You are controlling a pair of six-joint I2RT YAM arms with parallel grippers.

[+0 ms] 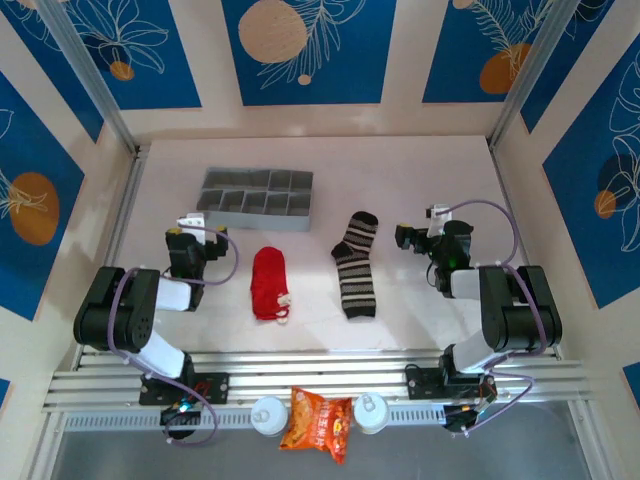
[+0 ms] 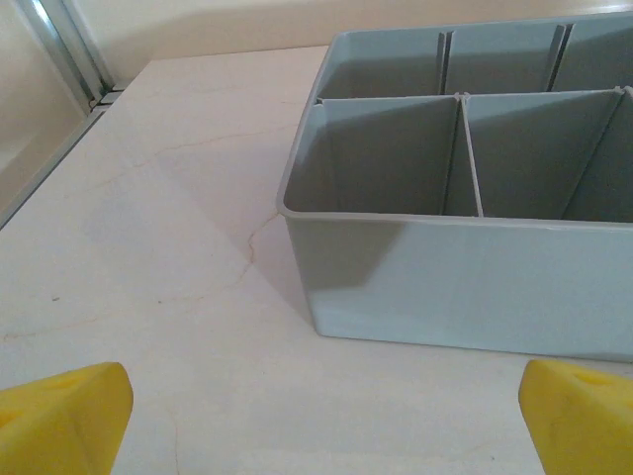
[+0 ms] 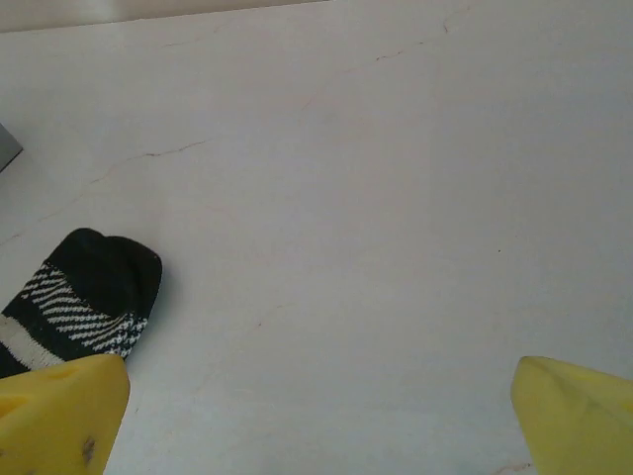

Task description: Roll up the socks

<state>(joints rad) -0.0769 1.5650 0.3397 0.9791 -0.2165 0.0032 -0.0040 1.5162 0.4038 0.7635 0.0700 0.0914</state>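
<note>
Two socks lie flat and unrolled in the middle of the table. The plain red sock (image 1: 268, 284) is on the left, the black sock with grey-white stripes (image 1: 356, 265) on the right, its toe (image 3: 91, 295) at the lower left of the right wrist view. My left gripper (image 1: 193, 224) rests left of the red sock, apart from it, its yellow fingers (image 2: 64, 421) spread wide over bare table (image 2: 321, 416). To the right of the striped sock my right gripper (image 1: 424, 233) is open, yellow fingers (image 3: 579, 421) far apart with nothing between them (image 3: 316, 416).
A grey divided organizer tray (image 1: 256, 198) stands behind the red sock; its near corner (image 2: 297, 218) is just ahead of my left gripper. An orange snack packet (image 1: 316, 422) and two white caps (image 1: 268, 415) sit on the front rail. Patterned walls enclose the table.
</note>
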